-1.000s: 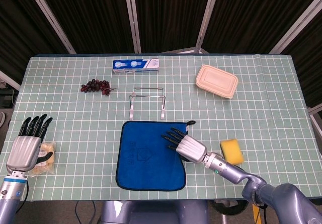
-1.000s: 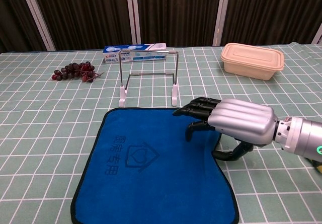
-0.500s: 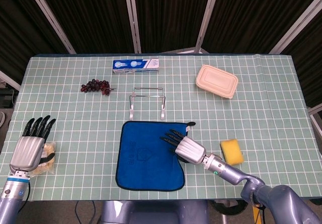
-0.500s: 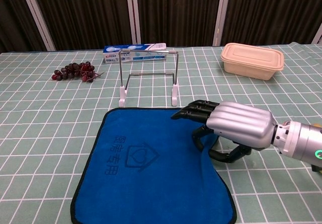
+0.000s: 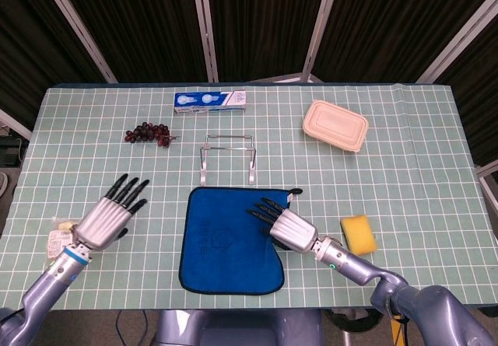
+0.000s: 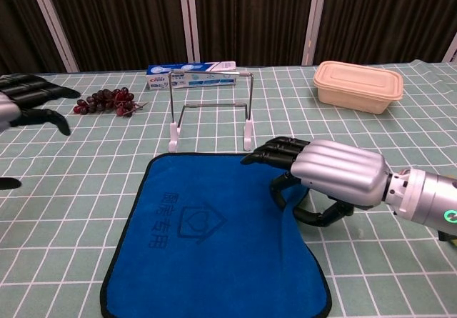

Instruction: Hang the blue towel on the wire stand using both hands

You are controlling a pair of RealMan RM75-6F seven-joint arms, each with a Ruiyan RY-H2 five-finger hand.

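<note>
The blue towel lies flat on the table's near side. Just behind it stands the wire stand, with nothing on it. My right hand is at the towel's right edge, fingers stretched over the cloth. Its thumb is hooked under the edge, which is lifted and pinched. My left hand hovers left of the towel with fingers spread, holding nothing.
Purple grapes lie left of the stand, a toothpaste box behind it. A beige lunch box sits at the back right. A yellow sponge lies right of the towel, a snack packet at the front left.
My left hand has swung from the snack packet toward the towel and now shows in the chest view. My right thumb has curled under the towel's right edge, lifting it.
</note>
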